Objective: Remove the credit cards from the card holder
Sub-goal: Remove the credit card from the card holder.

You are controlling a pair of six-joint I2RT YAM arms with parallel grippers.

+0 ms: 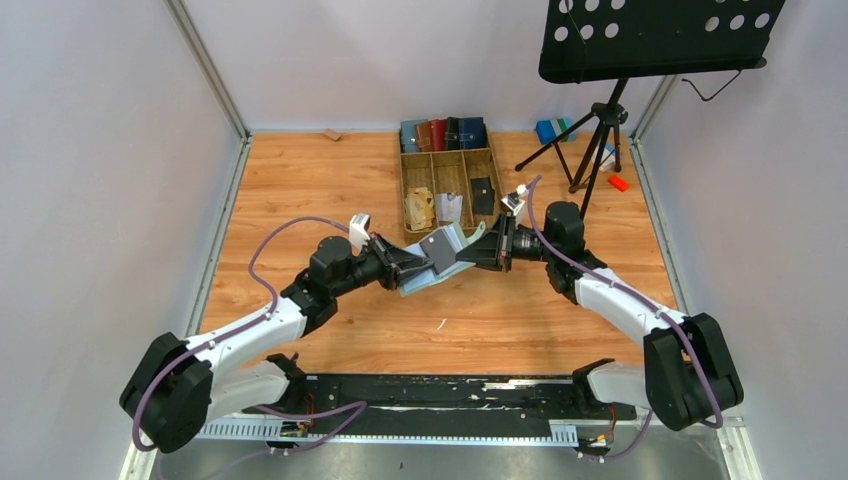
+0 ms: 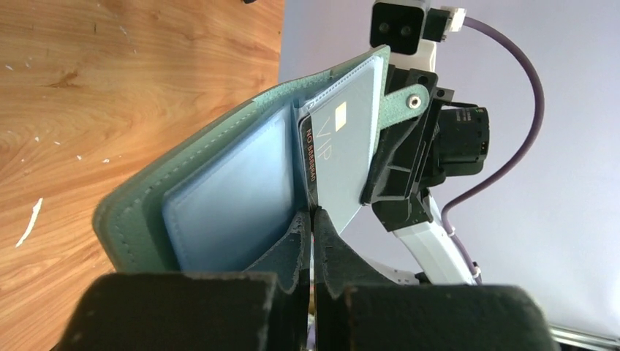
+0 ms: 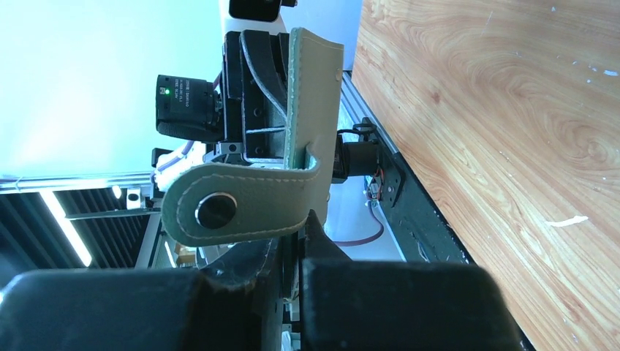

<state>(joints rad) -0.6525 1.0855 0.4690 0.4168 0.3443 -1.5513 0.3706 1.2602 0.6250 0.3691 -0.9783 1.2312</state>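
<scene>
The sage-green card holder hangs open in mid-air between my two grippers, above the wooden table. Its pale blue inside faces the left wrist camera. A dark grey credit card marked VIP sticks partway out of a pocket. My left gripper is shut on that card's lower corner. My right gripper is shut on the card holder's far flap, just below the snap tab. In the top view the left gripper and the right gripper almost meet.
A wooden divided tray lies behind the grippers, holding a tan paper wad, a pale item and a black card. Several wallets stand in a row at its back. A music-stand tripod and a red piece are at the far right.
</scene>
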